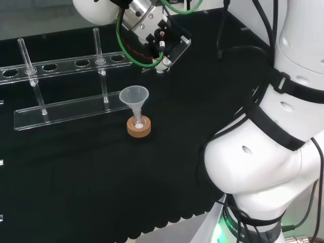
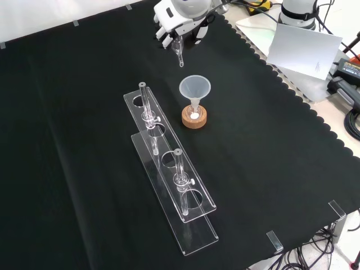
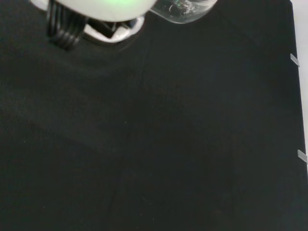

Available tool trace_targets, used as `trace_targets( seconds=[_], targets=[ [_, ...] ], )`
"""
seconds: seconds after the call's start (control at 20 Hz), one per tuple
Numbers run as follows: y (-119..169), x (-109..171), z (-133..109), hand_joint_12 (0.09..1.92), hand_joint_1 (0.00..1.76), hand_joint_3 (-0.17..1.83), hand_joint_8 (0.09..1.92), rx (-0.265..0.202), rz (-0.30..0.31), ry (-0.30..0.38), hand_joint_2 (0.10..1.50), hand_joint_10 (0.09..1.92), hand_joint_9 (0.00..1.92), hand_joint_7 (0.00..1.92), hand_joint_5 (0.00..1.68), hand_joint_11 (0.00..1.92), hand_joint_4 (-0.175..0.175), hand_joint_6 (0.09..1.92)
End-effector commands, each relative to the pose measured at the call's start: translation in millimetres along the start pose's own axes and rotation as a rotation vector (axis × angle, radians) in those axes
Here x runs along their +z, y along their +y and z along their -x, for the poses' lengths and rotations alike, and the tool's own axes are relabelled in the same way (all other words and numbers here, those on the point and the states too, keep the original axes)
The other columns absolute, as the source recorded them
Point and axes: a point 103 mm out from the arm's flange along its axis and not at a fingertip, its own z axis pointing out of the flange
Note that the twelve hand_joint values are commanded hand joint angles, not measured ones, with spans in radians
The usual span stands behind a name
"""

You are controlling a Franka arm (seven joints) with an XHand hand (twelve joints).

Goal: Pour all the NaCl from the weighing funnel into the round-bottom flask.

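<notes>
Two clear upright tubes stand in the long clear plastic rack on the left side of the head view, on the black-cloth desk. In the front view that same rack runs from the middle toward the near edge, with its row of round holes and a tube at each end.

Just right of the rack in the head view sits a round cork ring stand. A clear conical plastic funnel stands upright over it, its stem going down into the neck of the small clear round-bottom flask that rests in the ring. In the front view a small white patch shows at the flask inside the cork ring, below the funnel.

Farther off and to the right in the head view, the black and white hand hangs above the desk, well apart from the funnel, with green cables looping past it. In the front view the hand is at the top, beyond the funnel, its fingers closed on a thin clear glass weighing funnel whose narrow stem points down toward the cloth without touching it. In the wrist view a curved clear glass piece with small flecks shows beside a blurred white part of the hand, over bare black cloth.
</notes>
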Motion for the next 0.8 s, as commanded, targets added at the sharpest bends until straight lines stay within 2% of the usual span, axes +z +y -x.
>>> trace_targets(
  seconds=[0.05, 0.8],
  targets=[
    [9, 13, -2, 0.86, 1.12, 0.60, 0.69, -0.007, 0.001, 0.066, 0.68, 0.09, 1.26, 0.82, 1.31, 1.05, 0.175, 0.59],
    [11, 20, 8, 0.86, 1.12, 0.60, 0.69, 0.005, -0.006, 0.175, 0.68, 0.09, 1.26, 0.82, 1.30, 1.06, 0.175, 0.60]
  ],
)
